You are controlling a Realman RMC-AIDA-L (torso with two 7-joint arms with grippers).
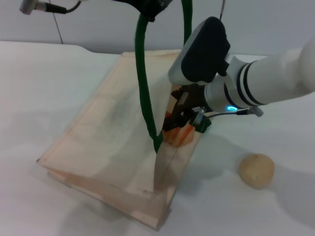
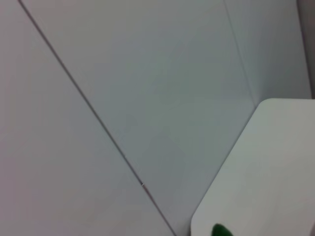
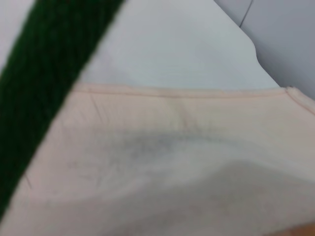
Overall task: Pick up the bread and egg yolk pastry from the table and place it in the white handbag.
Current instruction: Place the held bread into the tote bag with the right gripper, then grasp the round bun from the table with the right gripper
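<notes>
The white handbag [image 1: 113, 142] lies open on the table, its green rope handles [image 1: 143, 88] pulled up taut to my left gripper [image 1: 153, 7] at the top edge of the head view. My right gripper [image 1: 183, 118] reaches into the bag's mouth, open at the bread [image 1: 178, 134], whose orange stripes show just inside the rim. The egg yolk pastry [image 1: 256, 170], a round beige ball, lies on the table to the right of the bag, apart from both grippers. The right wrist view shows the bag's cream fabric [image 3: 187, 162] and a green handle [image 3: 44, 83] close up.
The white table [image 1: 44, 88] stretches left of the bag, with a grey wall behind it. A cable and a grey plug [image 1: 34, 6] hang at the upper left. The left wrist view shows the wall and a table corner [image 2: 266, 167].
</notes>
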